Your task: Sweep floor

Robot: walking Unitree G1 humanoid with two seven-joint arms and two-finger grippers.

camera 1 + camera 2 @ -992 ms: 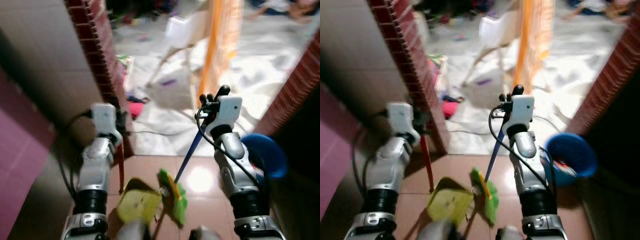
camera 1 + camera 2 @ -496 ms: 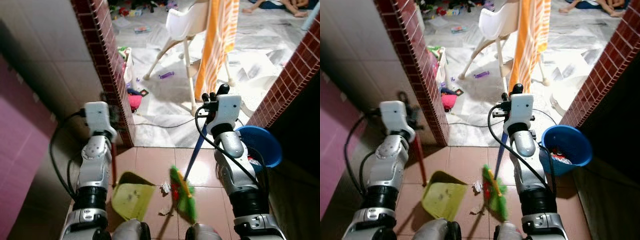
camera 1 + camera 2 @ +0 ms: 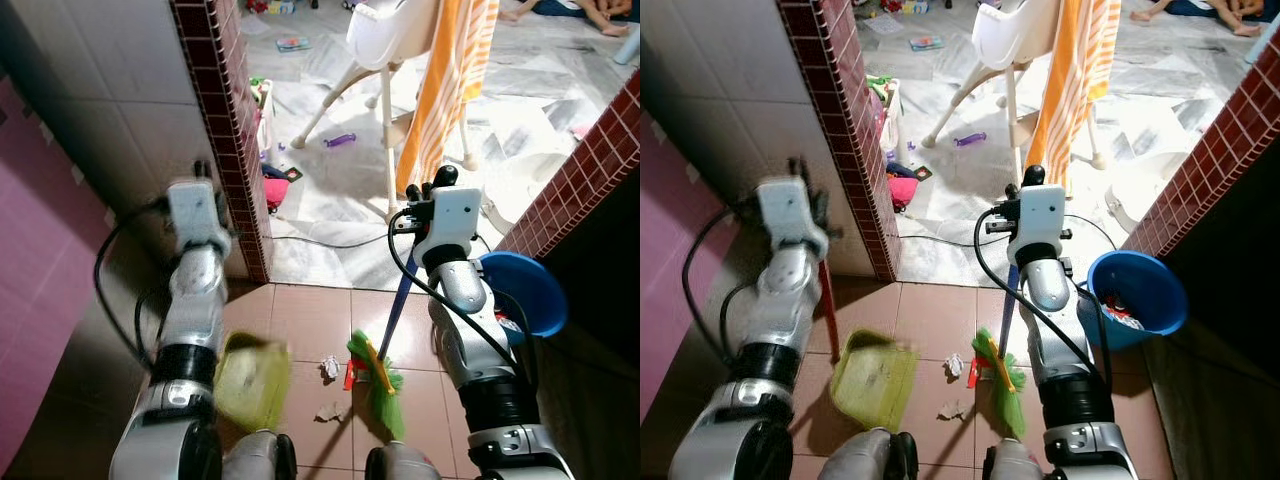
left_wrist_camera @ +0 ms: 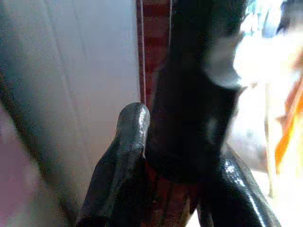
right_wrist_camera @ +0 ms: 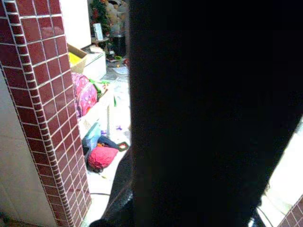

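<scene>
Nearest to the robot, on the brown tiled floor [image 3: 930, 310], lies the yellow-green dustpan [image 3: 873, 378], with its red handle [image 3: 827, 310] going up to the left gripper [image 4: 165, 142]. In the left wrist view the black fingers are closed around this dark handle. Compared with half a second ago, the dustpan now looks turned, narrower and more edge-on, and the left arm is raised a little higher beside the brick pillar [image 3: 845, 130].

Just beside the dustpan are two small pieces of crumpled paper [image 3: 953, 366], near the green broom head [image 3: 1002, 385]. The broom head now sits slightly further to the right than before, and the paper lies between it and the dustpan. The blue broom stick [image 3: 1006, 310] rises to the right gripper [image 3: 1028, 182], which is clamped on the top of the stick; in the right wrist view the stick covers most of the picture.

To the right stands a blue bucket [image 3: 1137, 293] against the wall. Further away, on the marble floor, there is a white high chair [image 3: 1015, 45] with an orange striped cloth [image 3: 1075, 70], and toys scattered around.
</scene>
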